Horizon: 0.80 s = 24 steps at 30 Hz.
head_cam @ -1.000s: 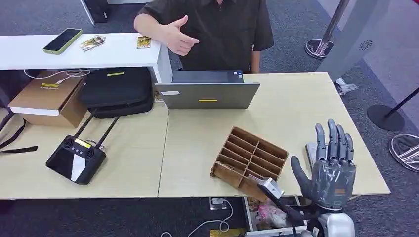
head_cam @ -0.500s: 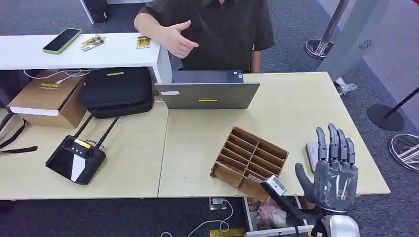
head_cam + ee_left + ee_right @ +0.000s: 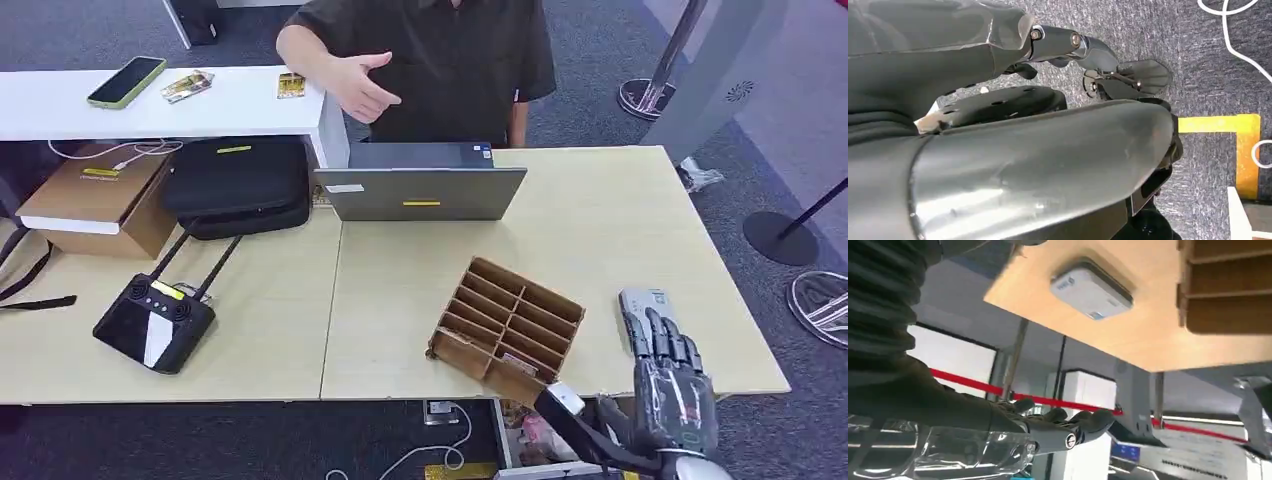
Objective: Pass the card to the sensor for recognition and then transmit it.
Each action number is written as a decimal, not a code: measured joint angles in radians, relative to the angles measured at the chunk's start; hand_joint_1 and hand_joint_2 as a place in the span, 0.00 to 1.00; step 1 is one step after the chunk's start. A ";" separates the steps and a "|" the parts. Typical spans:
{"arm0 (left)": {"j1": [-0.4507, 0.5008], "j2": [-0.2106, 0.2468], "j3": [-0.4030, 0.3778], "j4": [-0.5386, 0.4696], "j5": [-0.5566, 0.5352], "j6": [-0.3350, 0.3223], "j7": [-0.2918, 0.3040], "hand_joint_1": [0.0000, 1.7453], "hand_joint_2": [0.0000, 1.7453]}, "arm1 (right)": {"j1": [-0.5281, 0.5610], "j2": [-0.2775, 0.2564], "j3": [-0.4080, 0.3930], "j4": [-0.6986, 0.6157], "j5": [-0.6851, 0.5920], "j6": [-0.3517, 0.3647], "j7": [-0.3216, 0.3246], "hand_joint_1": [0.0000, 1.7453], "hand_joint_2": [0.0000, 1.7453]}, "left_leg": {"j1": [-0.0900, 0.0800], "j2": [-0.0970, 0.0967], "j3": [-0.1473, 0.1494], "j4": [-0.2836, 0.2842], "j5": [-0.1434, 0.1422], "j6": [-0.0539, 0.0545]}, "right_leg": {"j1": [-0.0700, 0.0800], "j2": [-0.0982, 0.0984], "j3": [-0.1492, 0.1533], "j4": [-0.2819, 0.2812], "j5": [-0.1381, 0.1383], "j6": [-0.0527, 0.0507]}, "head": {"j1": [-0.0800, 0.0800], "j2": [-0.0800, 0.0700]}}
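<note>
My right hand (image 3: 672, 385) stands low at the table's front right edge, fingers level and apart, holding nothing. Just beyond its fingertips lies the grey-white sensor box (image 3: 640, 300) on the tabletop. In the right wrist view the sensor (image 3: 1091, 287) sits past the bare fingers (image 3: 1068, 427). A brown cardboard organizer (image 3: 510, 325) with several slots lies left of the sensor; I cannot make out whether there is a card in it. In the left wrist view my left hand (image 3: 1068, 42) hangs over the carpet with a finger stretched out and nothing in it.
A person stands behind the table with one hand (image 3: 355, 85) raised over an open laptop (image 3: 420, 190). A black controller (image 3: 152, 322), a black bag (image 3: 235, 185) and a cardboard box (image 3: 95, 195) sit on the left. On the white shelf (image 3: 60, 115) lie a phone (image 3: 127, 82) and small cards (image 3: 291, 85).
My right hand has dropped from above the table's right side to its front edge, uncovering the sensor. The person's raised hand has shifted slightly.
</note>
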<state>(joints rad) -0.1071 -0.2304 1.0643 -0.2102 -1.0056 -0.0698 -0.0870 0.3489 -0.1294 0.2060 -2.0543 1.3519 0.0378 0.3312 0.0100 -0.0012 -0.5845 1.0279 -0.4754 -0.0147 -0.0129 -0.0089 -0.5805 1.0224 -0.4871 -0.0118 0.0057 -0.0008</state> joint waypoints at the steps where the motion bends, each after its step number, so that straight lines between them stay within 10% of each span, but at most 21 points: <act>1: 0.000 0.000 0.000 0.000 0.000 -0.001 0.000 0.00 0.00 | 0.007 -0.016 0.005 -0.006 -0.016 0.016 0.014 0.00 1.00 | 0.000 0.000 0.000 0.000 0.000 0.000 | 0.000 0.000 0.000 0.000 0.000 0.000 | 0.000 0.000; 15: -0.006 0.000 0.000 0.000 0.008 -0.004 0.003 0.00 0.00 | -0.058 -0.054 0.152 0.027 -0.053 0.062 0.062 0.00 1.00 | 0.001 0.001 0.001 0.000 0.001 -0.001 | 0.001 0.001 0.000 0.001 0.000 0.000 | 0.000 0.000; 24: -0.025 -0.010 0.000 0.000 0.011 -0.004 0.004 0.00 0.00 | -0.201 0.011 0.259 0.177 0.007 0.037 0.046 0.00 1.00 | 0.001 0.001 0.001 0.000 0.001 -0.001 | 0.001 0.000 0.000 0.001 0.000 0.000 | 0.000 0.000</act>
<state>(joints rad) -0.1326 -0.2407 1.0647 -0.2102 -0.9945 -0.0740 -0.0828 0.1477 -0.1184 0.4649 -1.8774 1.3586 0.0746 0.3776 0.0107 -0.0004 -0.5837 1.0276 -0.4741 -0.0155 -0.0124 -0.0085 -0.5803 1.0232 -0.4868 -0.0121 0.0057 -0.0008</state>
